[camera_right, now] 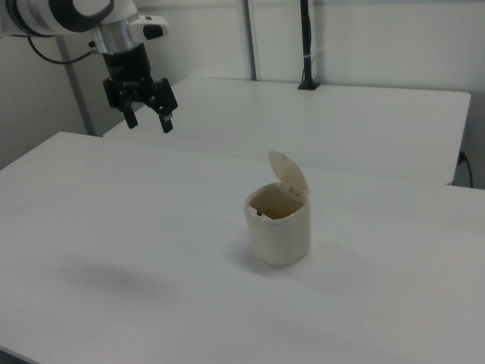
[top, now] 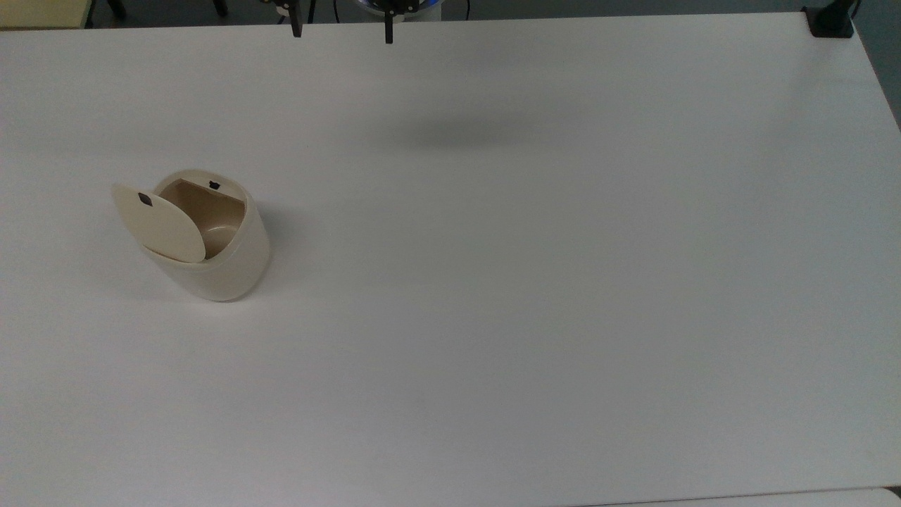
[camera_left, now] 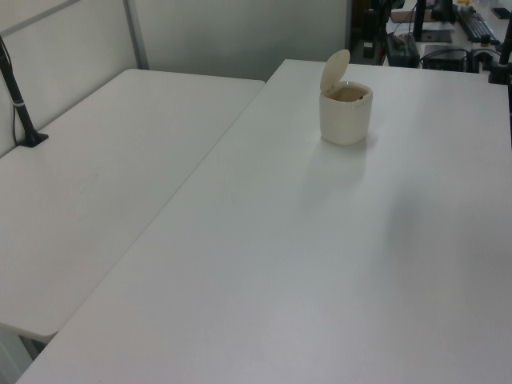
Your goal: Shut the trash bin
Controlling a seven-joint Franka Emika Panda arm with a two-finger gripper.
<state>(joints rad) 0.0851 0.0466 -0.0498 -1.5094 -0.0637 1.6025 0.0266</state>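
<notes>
Trash bin (top: 211, 246) stands upright on the white counter (top: 535, 282), well apart from the gripper (camera_right: 146, 120) and untouched by it. Its hinged lid (top: 158, 224) is raised; in the right view the lid (camera_right: 289, 175) stands up from the far rim, tilted slightly back, and the tan-brown inside of the bin (camera_right: 280, 224) is open to view. A small black latch (top: 145, 199) sits on the lid near its free edge, and a matching dark catch (top: 214, 185) shows on the inner rim of the body. In the right view the gripper hangs in the air above the counter, up and toward the right view's left of the bin, with its two dark fingers (camera_right: 129, 117) pointing downward and spread apart, nothing between them. In the top view the two finger tips of the gripper (top: 343, 29) poke in at the upper edge, again separated, and the bin lies below them and toward the top view's left. A soft shadow (top: 450, 132) lies on the counter under the arm, well clear of the bin. In the left view the bin (camera_left: 345, 114) sits toward the far end of the counter with its lid (camera_left: 334, 72) standing up on the left view's left side. A second white table (camera_left: 104, 176) adjoins the counter, and a black post (camera_right: 306, 45) is clamped at its far edge in the right view.
</notes>
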